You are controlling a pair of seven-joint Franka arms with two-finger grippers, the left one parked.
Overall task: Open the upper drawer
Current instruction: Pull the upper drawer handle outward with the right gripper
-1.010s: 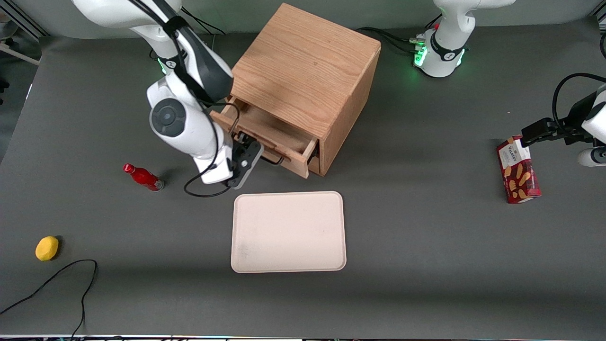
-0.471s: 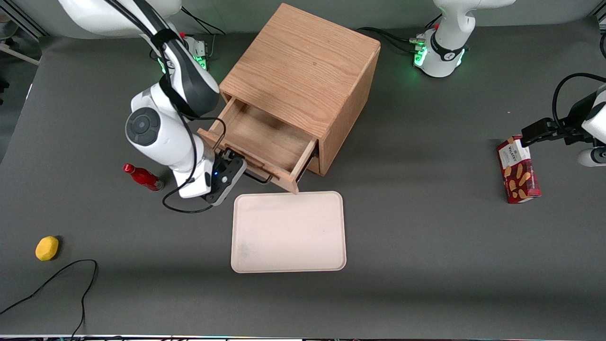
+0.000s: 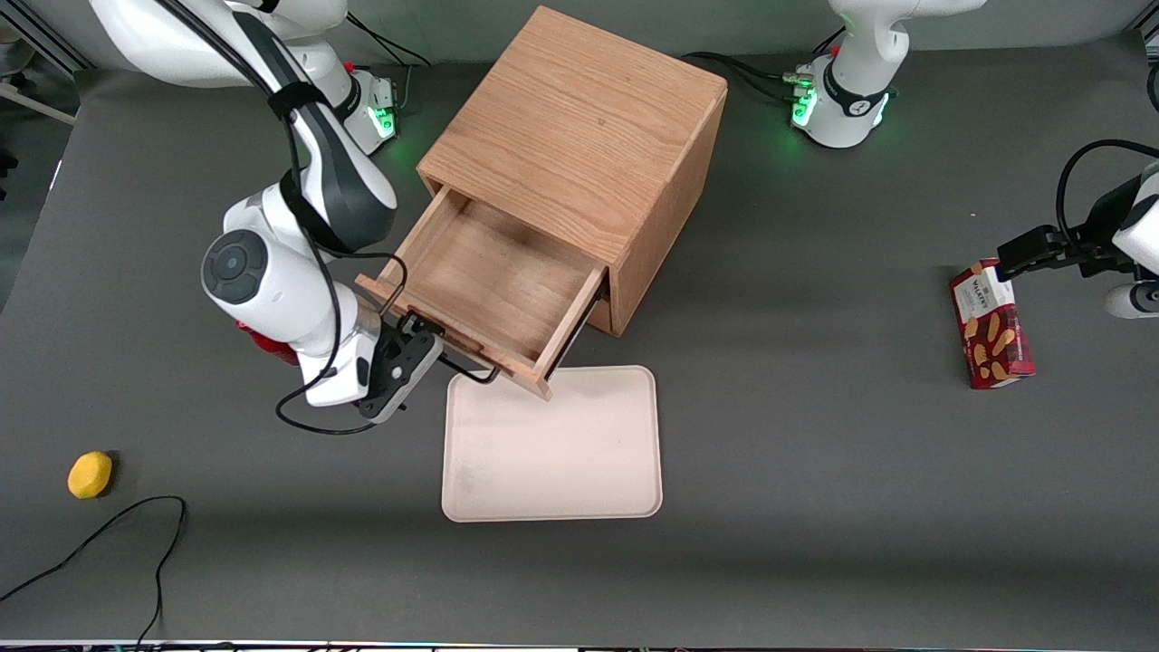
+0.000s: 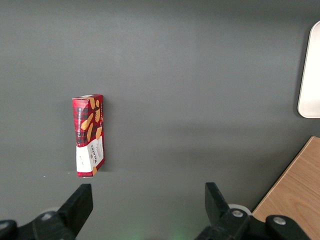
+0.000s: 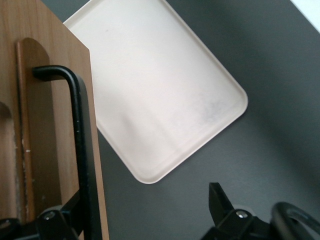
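Gripper hooked with fingers apart around the handle, so I'm hauling the upper drawer toward the tray.

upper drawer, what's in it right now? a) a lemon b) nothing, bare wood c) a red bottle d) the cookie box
b: the upper drawer is pulled out and shows only its bare wooden floor, with the pincer at its black handle.

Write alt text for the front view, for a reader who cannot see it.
The upper drawer of a wooden cabinet stands pulled well out and empty, with the right arm's gripper at its black handle. A cream tray lies nearer the camera, with one drawer corner over its edge.
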